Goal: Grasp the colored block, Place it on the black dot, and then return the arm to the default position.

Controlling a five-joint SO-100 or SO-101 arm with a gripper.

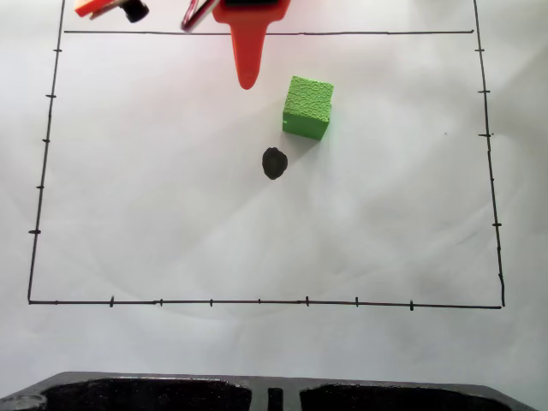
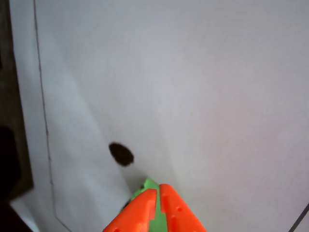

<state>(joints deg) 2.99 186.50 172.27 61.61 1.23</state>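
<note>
one green block, one black dot

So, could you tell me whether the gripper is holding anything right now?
Nothing is held. The green block sits on the paper beside the black dot, apart from the gripper.

Arm enters fixed view from top edge, orange, wires beside it at upper left. Tapered gripper tip points down-frame, up-left of the black dot, clear of it. Wrist view: orange fingers side by side, narrow slit between them.
</note>
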